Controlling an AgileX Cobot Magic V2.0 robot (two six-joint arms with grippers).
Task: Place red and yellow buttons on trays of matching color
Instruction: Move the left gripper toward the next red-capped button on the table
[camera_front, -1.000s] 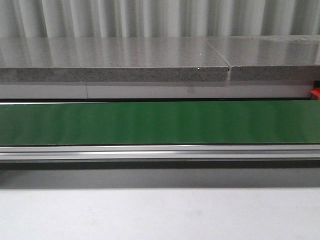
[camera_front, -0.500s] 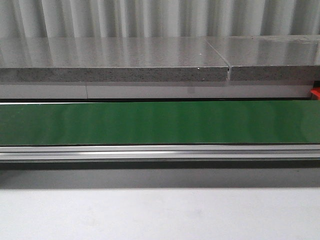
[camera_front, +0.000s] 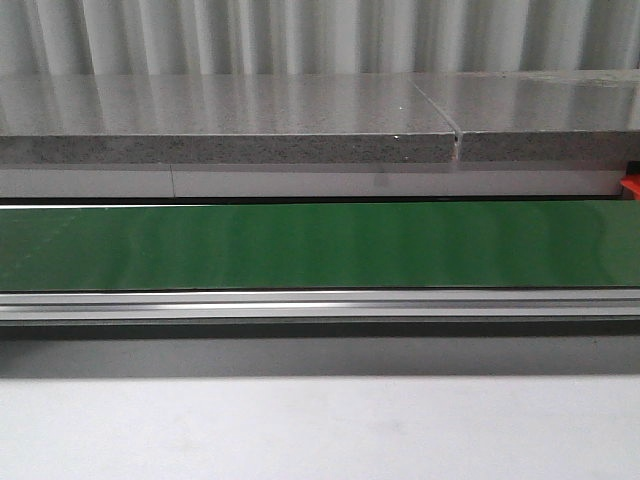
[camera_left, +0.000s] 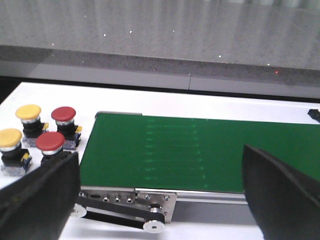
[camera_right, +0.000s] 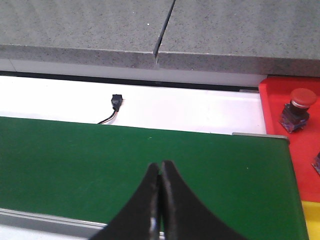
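Two grippers are mine, and they stand differently. My left gripper (camera_left: 160, 200) has its black fingers (camera_left: 37, 200) spread wide, one at each side of the left wrist view, with nothing between them; it hangs over the near edge of the green conveyor belt (camera_left: 200, 150), close to the belt's end roller and its metal side plate (camera_left: 127, 199). Just past that end of the belt, on the white table (camera_left: 150, 102), four buttons stand upright in a tight cluster: a yellow button (camera_left: 28, 114) and a red button (camera_left: 63, 116) farther off, and another yellow button (camera_left: 10, 140) and another red button (camera_left: 50, 143) nearer my finger, each on a dark base. My right gripper (camera_right: 160, 200) has its fingertips (camera_right: 150, 190) pressed together, holding nothing, and it hovers above the other end of the same belt. Beyond that end lies a red tray (camera_right: 295, 150), and on it one more red button (camera_right: 297, 107) stands upright, apart from the belt. A strip of yellow (camera_right: 313, 220) shows just beside the red tray at the picture's corner; I cannot tell for certain what it is. A small black connector with a thin wire (camera_right: 114, 107) lies on the white surface behind the belt. In the front view neither gripper appears, only the belt (camera_front: 320, 245), its aluminium rail (camera_front: 320, 303) and the grey stone ledge (camera_front: 230, 125) behind.
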